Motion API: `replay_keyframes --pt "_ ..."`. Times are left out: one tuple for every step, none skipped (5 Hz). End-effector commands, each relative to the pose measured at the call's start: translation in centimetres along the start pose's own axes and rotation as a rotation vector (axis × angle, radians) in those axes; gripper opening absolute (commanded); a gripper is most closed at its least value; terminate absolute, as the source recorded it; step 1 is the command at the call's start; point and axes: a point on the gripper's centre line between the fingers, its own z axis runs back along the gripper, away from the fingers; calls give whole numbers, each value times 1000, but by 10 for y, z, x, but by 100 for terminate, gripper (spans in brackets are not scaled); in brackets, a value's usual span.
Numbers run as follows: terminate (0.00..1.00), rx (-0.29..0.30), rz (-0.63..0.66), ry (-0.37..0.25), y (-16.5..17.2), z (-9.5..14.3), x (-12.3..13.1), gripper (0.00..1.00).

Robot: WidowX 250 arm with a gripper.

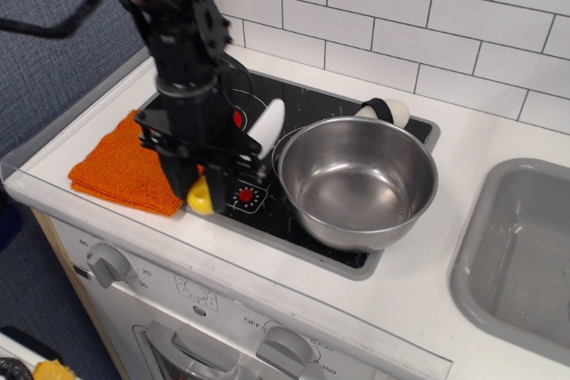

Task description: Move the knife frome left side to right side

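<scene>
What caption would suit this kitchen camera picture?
Robot gripper carries a toy knife above the stovetop, beside a steel bowl.

The knife (239,156) is a small plastic toy with a chunky yellow handle and a rounded white blade. It hangs clear of the surface, tilted, handle low toward the front and blade rising up and to the right, its tip just beside the rim of the steel bowl (359,181).

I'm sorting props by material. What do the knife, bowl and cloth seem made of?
Knife, held in the claw: probably plastic, with a smooth matte white blade and yellow handle.
Bowl: looks like brushed steel, with soft reflections.
Cloth: orange woven fabric, nubby texture.
</scene>
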Motion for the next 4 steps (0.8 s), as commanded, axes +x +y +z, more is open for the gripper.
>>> replay_keyframes --pt "0 -29 42 8 -15 -7 2 0" --pt "0 -30 47 4 -16 -6 2 100" --pt "0 -18 42 7 -16 -4 2 100" --pt "0 10 32 -15 -16 9 2 100"
